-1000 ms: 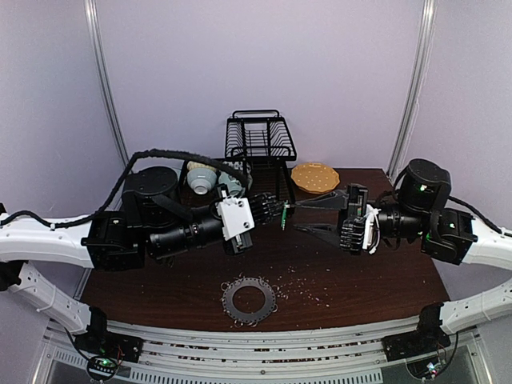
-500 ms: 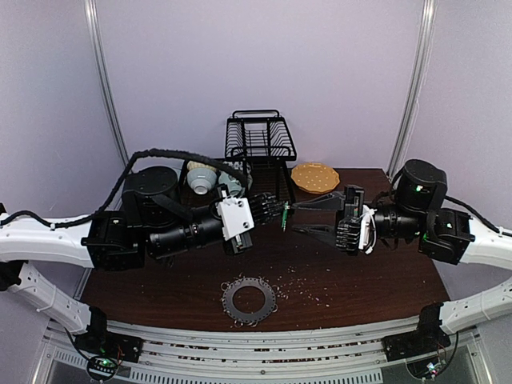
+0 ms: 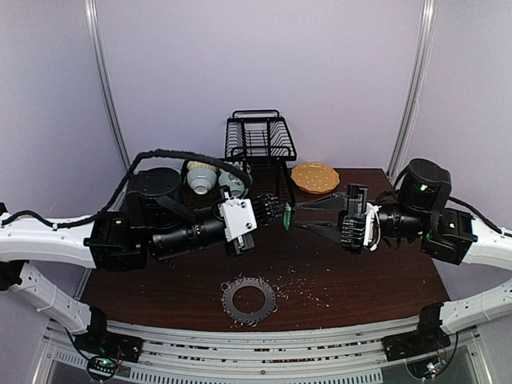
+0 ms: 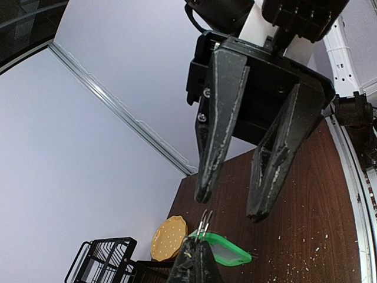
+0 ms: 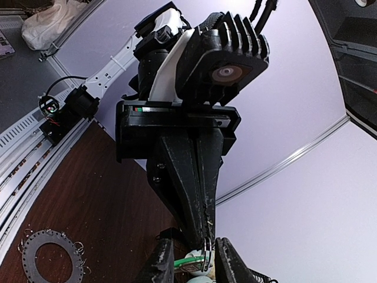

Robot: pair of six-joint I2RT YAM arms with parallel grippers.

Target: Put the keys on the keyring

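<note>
Two arms meet above a dark brown wooden table (image 3: 384, 272). The left gripper (image 3: 278, 210) points toward the right arm with its black fingers pressed together on a small key with a bright green plastic head (image 3: 286, 221). It holds the key in the air over the middle of the table. In the left wrist view the green key lies flat across the pinched fingertips (image 4: 195, 266), and thin silvery metal parts show just above them.

The right gripper (image 3: 298, 217) faces the left one, its two long black fingers apart. Their tips stand just beside the green key, which lines up with the gap between them. Whether either finger touches the key cannot be told.

The flat dark grey ring-shaped keyring (image 3: 249, 300), its rim fringed with small silvery wire loops, lies on the table near the front edge. It is below the two grippers and well apart from them. Pale crumbs (image 3: 300, 282) are scattered beside it.

At the rear stand a black wire dish rack (image 3: 260, 140), a round yellow perforated disc (image 3: 314, 177) and pale ceramic bowls (image 3: 202, 179).
</note>
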